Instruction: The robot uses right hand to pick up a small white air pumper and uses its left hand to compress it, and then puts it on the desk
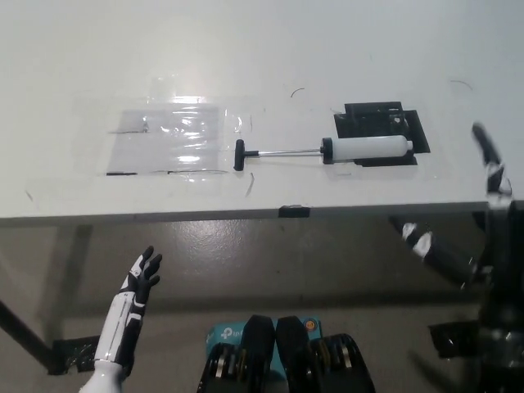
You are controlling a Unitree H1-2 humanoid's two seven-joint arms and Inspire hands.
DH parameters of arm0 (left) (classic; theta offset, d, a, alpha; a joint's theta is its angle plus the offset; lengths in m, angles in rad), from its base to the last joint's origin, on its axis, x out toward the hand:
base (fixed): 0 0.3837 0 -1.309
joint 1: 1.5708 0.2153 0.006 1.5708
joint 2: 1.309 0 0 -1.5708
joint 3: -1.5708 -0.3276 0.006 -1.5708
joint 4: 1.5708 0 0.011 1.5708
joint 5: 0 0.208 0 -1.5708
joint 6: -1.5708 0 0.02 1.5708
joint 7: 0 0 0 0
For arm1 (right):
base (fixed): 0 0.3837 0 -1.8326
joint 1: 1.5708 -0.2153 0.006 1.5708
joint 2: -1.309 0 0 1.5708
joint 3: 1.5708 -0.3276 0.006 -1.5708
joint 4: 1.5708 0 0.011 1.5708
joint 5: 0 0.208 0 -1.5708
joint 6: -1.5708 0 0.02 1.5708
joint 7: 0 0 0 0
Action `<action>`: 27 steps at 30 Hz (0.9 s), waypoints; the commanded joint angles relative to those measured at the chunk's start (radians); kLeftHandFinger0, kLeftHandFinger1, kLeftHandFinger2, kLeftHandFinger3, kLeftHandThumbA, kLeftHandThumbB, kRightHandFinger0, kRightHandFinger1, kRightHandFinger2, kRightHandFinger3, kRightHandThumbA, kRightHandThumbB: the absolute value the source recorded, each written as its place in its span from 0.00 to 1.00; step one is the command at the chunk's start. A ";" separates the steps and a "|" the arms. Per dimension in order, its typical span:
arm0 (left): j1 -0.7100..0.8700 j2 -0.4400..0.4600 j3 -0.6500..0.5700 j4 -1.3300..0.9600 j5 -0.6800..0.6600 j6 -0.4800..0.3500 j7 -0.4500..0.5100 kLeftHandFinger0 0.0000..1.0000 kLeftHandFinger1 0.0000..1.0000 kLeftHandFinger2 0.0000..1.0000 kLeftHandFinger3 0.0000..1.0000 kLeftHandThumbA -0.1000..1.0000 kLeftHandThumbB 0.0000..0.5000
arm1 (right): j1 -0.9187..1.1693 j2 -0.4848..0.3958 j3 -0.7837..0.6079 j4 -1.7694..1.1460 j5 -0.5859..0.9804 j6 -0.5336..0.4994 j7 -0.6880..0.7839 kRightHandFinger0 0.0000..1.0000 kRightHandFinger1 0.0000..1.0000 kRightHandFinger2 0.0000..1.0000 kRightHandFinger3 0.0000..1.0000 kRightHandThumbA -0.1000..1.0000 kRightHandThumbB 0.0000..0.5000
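The small white air pumper (368, 150) lies on the desk (262, 49) with its metal rod pulled out to the left and a black T-handle (241, 155) at the end. Its body rests on a black pad (381, 123). My black right hand (467, 221) is raised at the right edge, open, fingers spread, below and right of the pumper and apart from it. The white left hand (141, 282) is low at the lower left, open and holding nothing.
A clear plastic sheet (168, 139) is taped to the desk left of the handle. The desk's front edge (246, 214) runs across the middle, with a small black clip (294, 211) on it. Grey floor lies below.
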 commanded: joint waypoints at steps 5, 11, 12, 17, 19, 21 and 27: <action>-0.011 0.001 -0.006 -0.011 0.011 -0.055 0.009 1.00 1.00 1.00 1.00 1.00 0.19 | -0.302 -0.159 -0.003 0.012 0.054 0.415 0.367 1.00 1.00 1.00 1.00 1.00 0.66; -0.013 0.008 -0.003 -0.012 0.015 -0.059 0.010 1.00 1.00 1.00 1.00 1.00 0.16 | -0.606 -0.260 0.108 0.321 0.053 0.520 0.627 1.00 1.00 1.00 1.00 0.96 0.75; -0.013 0.007 -0.003 -0.012 0.016 -0.059 0.010 1.00 1.00 1.00 1.00 1.00 0.16 | -0.640 -0.263 0.125 0.369 0.051 0.526 0.657 1.00 1.00 1.00 1.00 0.96 0.77; -0.013 0.006 0.002 -0.015 0.010 -0.044 0.010 1.00 1.00 1.00 1.00 1.00 0.19 | -0.788 -0.242 0.189 0.618 0.029 0.500 0.727 1.00 1.00 1.00 1.00 0.96 0.89; -0.013 0.006 0.002 -0.015 0.013 -0.048 0.012 1.00 1.00 1.00 1.00 1.00 0.18 | -0.844 -0.226 0.212 0.717 0.020 0.486 0.746 1.00 1.00 1.00 1.00 0.95 0.92; -0.015 0.008 0.003 -0.016 0.011 -0.046 0.011 1.00 1.00 1.00 1.00 1.00 0.17 | -0.890 -0.205 0.225 0.804 0.019 0.471 0.748 1.00 1.00 1.00 1.00 0.93 0.91; -0.013 0.008 0.002 -0.024 0.013 -0.044 0.010 1.00 1.00 1.00 1.00 1.00 0.16 | -0.979 -0.164 0.270 0.989 0.022 0.462 0.799 1.00 1.00 1.00 1.00 0.98 0.95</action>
